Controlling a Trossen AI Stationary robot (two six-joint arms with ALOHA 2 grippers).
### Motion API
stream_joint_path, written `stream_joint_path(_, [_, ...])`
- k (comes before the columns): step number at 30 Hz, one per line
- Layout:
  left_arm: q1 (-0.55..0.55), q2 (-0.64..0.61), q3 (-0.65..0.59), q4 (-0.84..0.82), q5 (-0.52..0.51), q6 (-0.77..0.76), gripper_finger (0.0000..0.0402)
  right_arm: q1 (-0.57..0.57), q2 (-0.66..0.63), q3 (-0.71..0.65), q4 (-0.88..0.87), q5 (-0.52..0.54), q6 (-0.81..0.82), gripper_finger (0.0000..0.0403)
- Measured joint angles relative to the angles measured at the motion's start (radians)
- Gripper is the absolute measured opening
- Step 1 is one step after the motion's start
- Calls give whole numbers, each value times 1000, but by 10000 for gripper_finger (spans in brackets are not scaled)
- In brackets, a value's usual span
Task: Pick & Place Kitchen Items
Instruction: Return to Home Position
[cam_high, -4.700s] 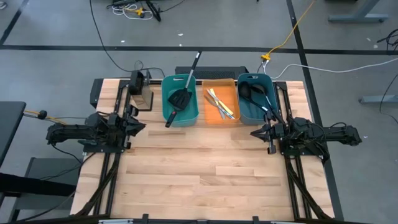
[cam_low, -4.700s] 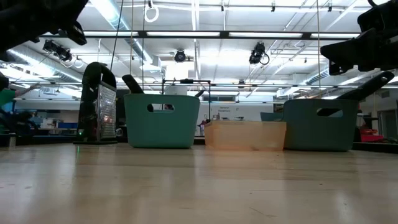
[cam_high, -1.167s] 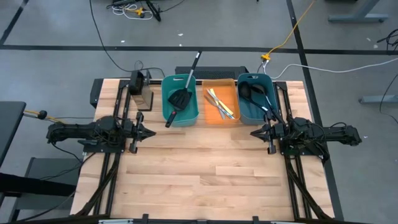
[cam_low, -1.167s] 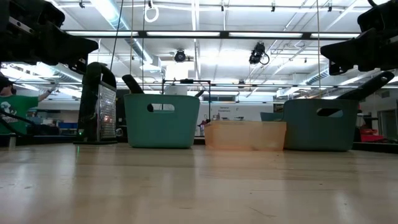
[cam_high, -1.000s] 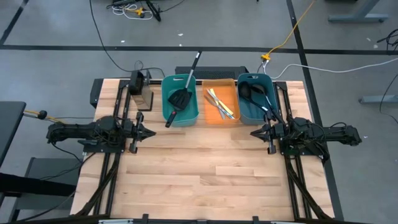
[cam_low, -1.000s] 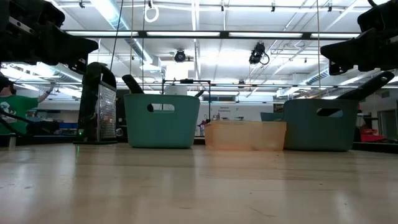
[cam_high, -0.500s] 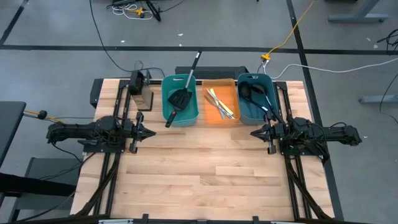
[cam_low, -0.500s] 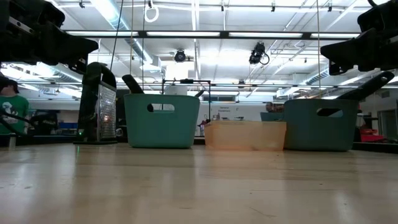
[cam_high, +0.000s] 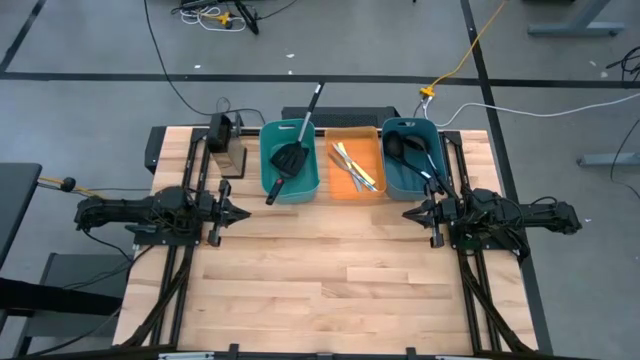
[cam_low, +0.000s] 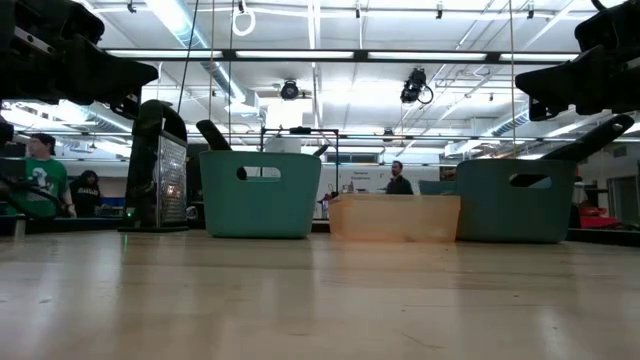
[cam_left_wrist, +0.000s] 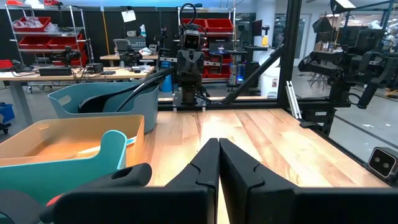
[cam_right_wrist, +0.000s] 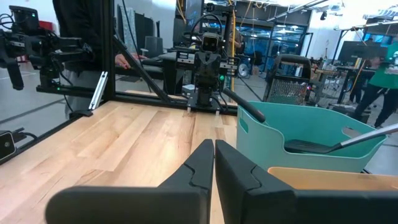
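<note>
Since 4.7 s ago the left gripper (cam_high: 238, 213) has swung round, so its tips now aim across the table (cam_high: 320, 280) at the right gripper (cam_high: 408, 213). The right arm is unchanged. Over the last 1.2 s only the people in the low view shifted.

The left fingers (cam_left_wrist: 205, 163) are pressed together with nothing between them. The right fingers (cam_right_wrist: 199, 163) are also closed and empty. Both grippers hang above the wood. Only bare wood lies between the 2 sets of tips, nothing in the way.

- **Green bin** (cam_high: 300, 193): just past the left tips, rearward. It holds the black spatulas (cam_high: 292, 158). 1 handle pokes over the rear rim, 1 over the front rim on the side of the left fingers.
- **Blue bin** (cam_high: 405, 190): just rearward of the right tips. It holds the black ladles (cam_high: 400, 146), their handles leaning over the rim close beside the right gripper.
- **Orange bin** (cam_high: 356, 193): between those 2 bins, about midway between the 2 sets of fingertips. It holds the thin yellow and white sticks (cam_high: 355, 165).

Farther out, a grater (cam_low: 160, 165) stands rearward of the left arm, beside the green bin. Beyond the table are a person in a green shirt (cam_low: 42, 172) and a second person (cam_low: 398, 178) behind the orange bin.
</note>
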Motion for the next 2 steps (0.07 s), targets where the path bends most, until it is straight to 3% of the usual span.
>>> stream_joint_path(2, [0, 0, 0, 0, 0, 0, 13, 0, 0, 0, 0, 0, 0, 25])
